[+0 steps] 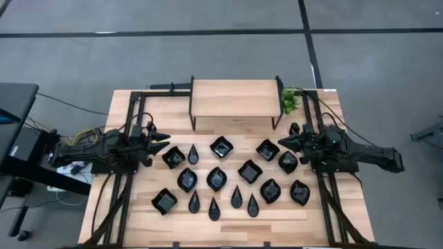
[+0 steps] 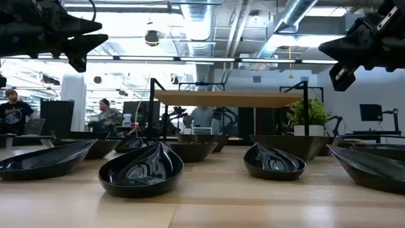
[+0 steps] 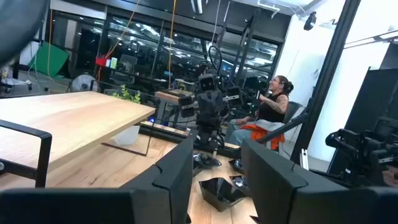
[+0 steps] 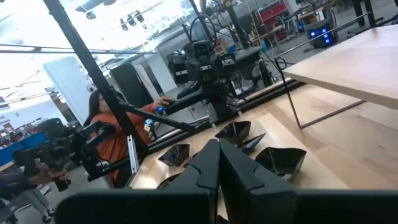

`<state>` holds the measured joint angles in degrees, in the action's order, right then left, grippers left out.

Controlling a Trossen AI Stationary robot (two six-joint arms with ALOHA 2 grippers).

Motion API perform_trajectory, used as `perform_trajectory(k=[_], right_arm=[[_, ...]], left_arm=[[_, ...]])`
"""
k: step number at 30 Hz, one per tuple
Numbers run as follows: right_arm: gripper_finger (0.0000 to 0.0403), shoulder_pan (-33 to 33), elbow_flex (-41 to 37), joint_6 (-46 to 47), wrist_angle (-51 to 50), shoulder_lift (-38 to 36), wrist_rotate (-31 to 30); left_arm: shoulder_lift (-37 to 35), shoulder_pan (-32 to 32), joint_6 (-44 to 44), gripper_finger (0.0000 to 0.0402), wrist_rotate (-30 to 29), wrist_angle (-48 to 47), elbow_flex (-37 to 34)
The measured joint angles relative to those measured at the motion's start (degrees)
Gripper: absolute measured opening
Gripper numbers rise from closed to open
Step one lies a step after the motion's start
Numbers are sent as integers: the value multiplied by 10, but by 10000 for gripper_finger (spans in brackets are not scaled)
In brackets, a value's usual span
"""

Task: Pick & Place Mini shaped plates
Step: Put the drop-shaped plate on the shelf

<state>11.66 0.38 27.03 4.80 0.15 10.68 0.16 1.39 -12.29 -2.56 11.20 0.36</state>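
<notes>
High view: mini shaped plates spread across table, none held. Left gripper fingers apart, right gripper closed, empty. Plates look glossy, rigid, probably slippery; pinch a rim.

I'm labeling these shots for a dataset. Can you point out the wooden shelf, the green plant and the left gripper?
Wooden shelf (image 1: 232,97): high view, middle of its top board.
Green plant (image 1: 289,102): high view, its leaves.
Left gripper (image 1: 165,142): high view, between its open fingers.
</notes>
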Motion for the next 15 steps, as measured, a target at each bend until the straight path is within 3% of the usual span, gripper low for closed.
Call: perform_trajectory(k=[15], right_arm=[[1,0,3,-6,18,0,27]], left_arm=[[0,0,0,138,0,0,0]])
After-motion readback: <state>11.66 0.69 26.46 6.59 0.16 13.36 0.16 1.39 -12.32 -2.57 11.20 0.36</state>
